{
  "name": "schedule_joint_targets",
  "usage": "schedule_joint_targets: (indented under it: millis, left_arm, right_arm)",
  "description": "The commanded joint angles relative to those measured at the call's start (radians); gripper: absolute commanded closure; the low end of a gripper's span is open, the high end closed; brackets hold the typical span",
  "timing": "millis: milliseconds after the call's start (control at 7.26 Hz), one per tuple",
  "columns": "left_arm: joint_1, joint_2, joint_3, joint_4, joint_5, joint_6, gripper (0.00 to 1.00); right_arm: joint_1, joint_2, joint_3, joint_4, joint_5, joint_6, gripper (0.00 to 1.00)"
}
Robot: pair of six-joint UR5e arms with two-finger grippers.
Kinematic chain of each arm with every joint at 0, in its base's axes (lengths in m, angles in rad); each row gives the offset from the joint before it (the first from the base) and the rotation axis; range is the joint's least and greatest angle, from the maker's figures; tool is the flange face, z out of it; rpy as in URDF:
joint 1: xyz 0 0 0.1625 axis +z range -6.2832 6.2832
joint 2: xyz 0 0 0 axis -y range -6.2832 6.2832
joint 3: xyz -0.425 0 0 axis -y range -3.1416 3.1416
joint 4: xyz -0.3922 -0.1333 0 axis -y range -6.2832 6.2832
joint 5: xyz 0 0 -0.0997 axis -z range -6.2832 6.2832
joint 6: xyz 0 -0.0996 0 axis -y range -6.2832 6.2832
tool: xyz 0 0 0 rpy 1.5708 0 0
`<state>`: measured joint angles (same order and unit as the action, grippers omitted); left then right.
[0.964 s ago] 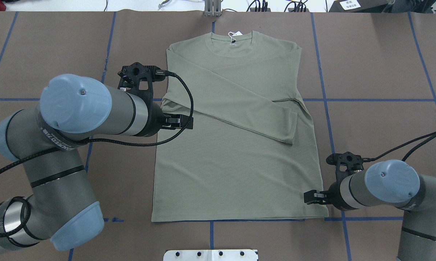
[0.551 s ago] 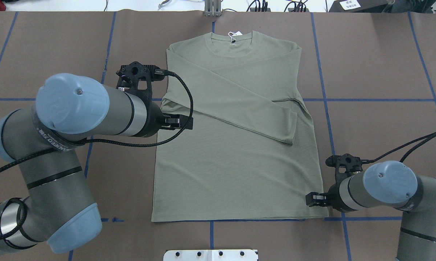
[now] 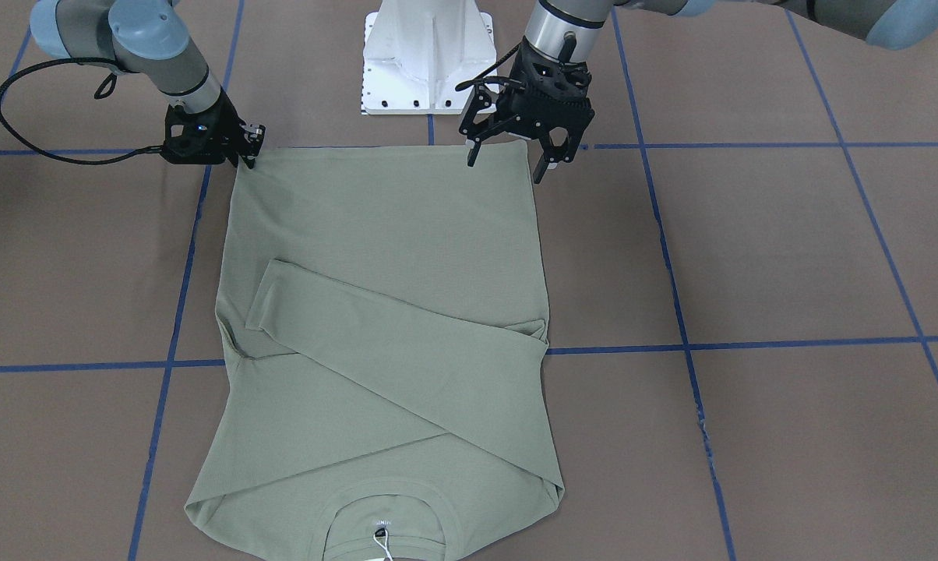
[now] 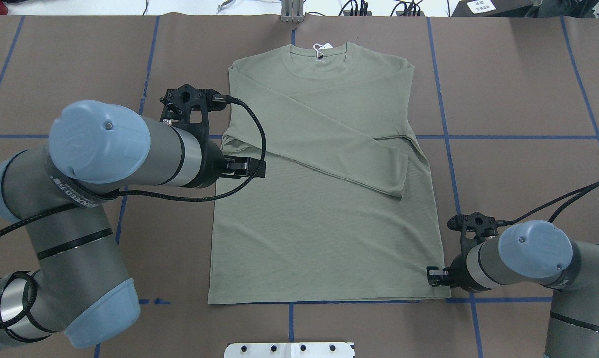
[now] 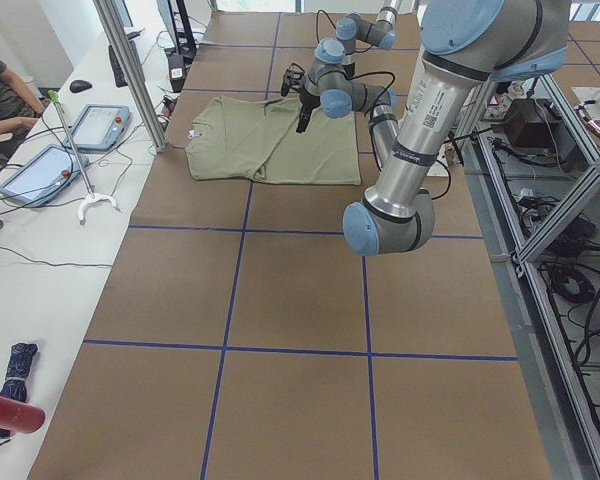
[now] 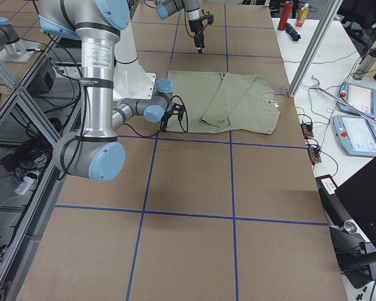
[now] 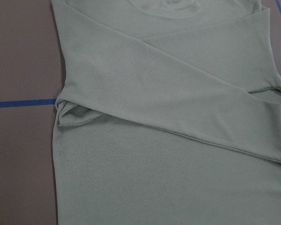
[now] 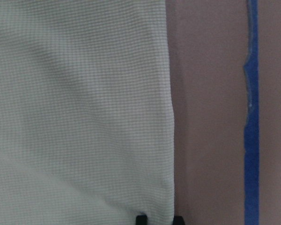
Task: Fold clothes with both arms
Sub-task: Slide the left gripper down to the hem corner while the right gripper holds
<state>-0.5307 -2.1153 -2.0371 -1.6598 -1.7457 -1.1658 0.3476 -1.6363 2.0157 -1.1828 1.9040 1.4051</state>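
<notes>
- Lying flat on the brown table [image 3: 788, 249] in the front-facing view, the shirt [image 3: 391, 234] runs lengthwise away from the robot. Its hem is just beside the white base [image 3: 426, 54] and its collar [image 3: 383, 502] is at the far end. Wide bare table flanks both long edges. The right gripper [image 3: 249, 156] sits low at the right hem corner. The left gripper [image 3: 504, 170] hangs above the hem's other end, pointing down, fingers spread wide and holding nothing.
- Overhead, the collar and its white tag [image 4: 321, 48] point away from the robot. The upper sleeve [image 4: 329, 144] slants across the chest from the left shoulder towards the right edge. The left forearm lies level, and the right gripper meets the shirt's right hem corner.
- Exterior left: open table fills the near half, and the left gripper hangs above the cloth.
- Exterior right: the right gripper is down at the near hem corner.
- Left wrist: the sleeve crosses slantwise, and a blue tape line [image 7: 18, 103] lies on the table beside the shirt's edge.
- Right wrist: the shirt's side edge runs up the view. Two black fingertips [image 8: 140, 219] stand slightly apart with that edge between them, not pinched shut.
</notes>
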Motion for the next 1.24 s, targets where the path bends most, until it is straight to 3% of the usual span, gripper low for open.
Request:
schedule_joint_targets:
  millis: [0,413,688,1102]
  left_arm:
    - [0.002,0.0,0.0,0.0,0.0,-0.002,0.01]
    - [0.015,0.001,0.049,-0.002,0.003,-0.023,0.01]
    - [0.162,0.034,0.058,-0.008,0.032,-0.197,0.01]
    - [0.222,0.136,0.058,0.0,0.1,-0.253,0.02]
  right_arm:
    - [0.001,-0.007,0.0,-0.001,0.006,0.0,0.99]
    - [0.004,0.0,0.032,0.006,0.0,0.011,1.0]
    - [0.01,0.001,0.107,0.006,0.0,0.032,1.0]
    - [0.033,0.004,0.15,0.008,-0.002,0.032,1.0]
